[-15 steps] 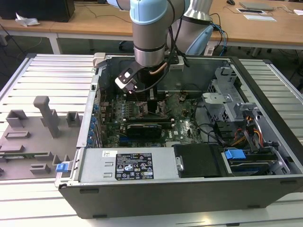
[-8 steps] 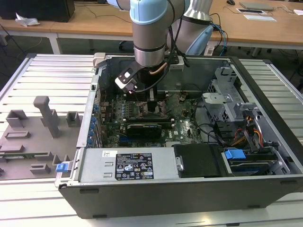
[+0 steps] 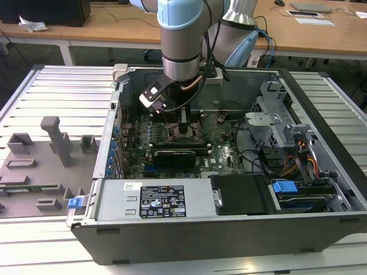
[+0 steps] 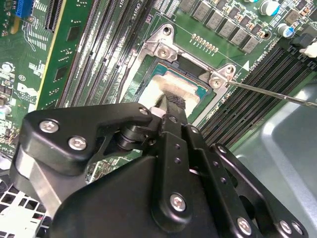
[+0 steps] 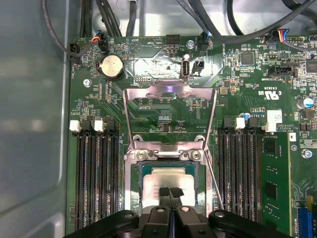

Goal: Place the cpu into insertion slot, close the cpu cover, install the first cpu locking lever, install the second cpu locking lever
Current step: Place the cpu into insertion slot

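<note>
Directly beneath the closed, empty pincer (image 5: 171, 194), the cpu (image 5: 166, 177) lies in the insertion slot (image 5: 140, 184).

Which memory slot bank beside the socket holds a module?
The bank farther from the coin battery; its outermost slot carries the module; the other bank is empty.

A robotics lab: opened computer tower (image 3: 229, 235) on a slatted aluminium bench (image 3: 57, 91), wooden desks (image 3: 103, 28) behind.
</note>
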